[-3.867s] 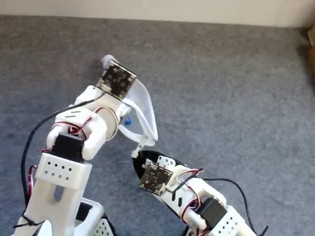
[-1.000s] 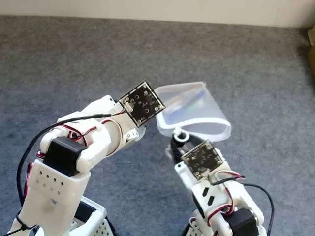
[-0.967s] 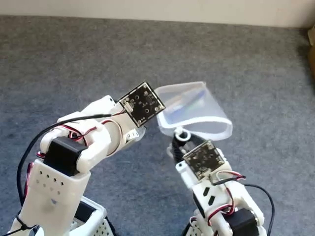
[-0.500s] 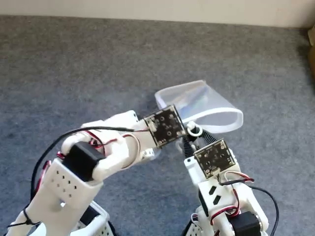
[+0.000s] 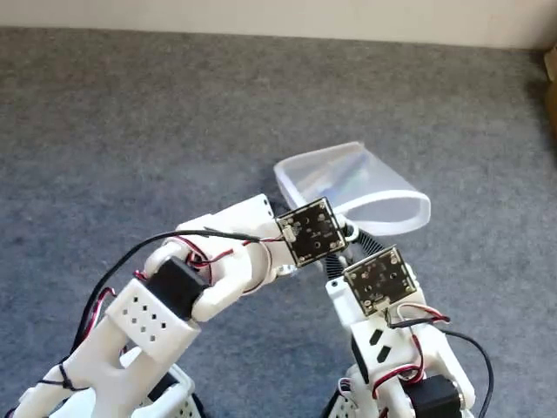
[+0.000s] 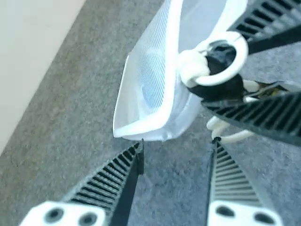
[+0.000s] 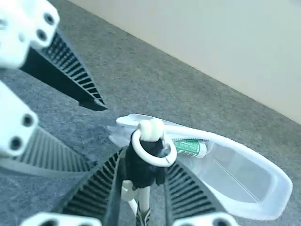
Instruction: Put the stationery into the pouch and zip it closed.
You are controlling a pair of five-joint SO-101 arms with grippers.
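The translucent white pouch (image 5: 348, 185) lies on the grey carpet, with a green-labelled stationery item (image 7: 190, 148) inside. Its mouth (image 7: 244, 179) gapes open beyond the zipper. My right gripper (image 7: 146, 165) is shut on the black zipper pull with its white ring (image 7: 151, 146), at the pouch's near end. My left gripper (image 6: 178, 142) is open, its two ribbed fingers (image 6: 120, 188) apart on either side of the pouch's near corner (image 6: 150, 127), close beside the right gripper (image 6: 225, 82). In the high view both wrists meet at that corner (image 5: 344, 231).
Grey carpet (image 5: 130, 113) spreads out on all sides of the pouch. A pale wall (image 7: 225, 42) runs along the far edge. A brown object (image 5: 550, 78) sits at the right border.
My left arm has swung right and lower, bringing its open gripper to the pouch's near corner beside the right gripper. The pouch stayed in place, with the right gripper still on the pull.
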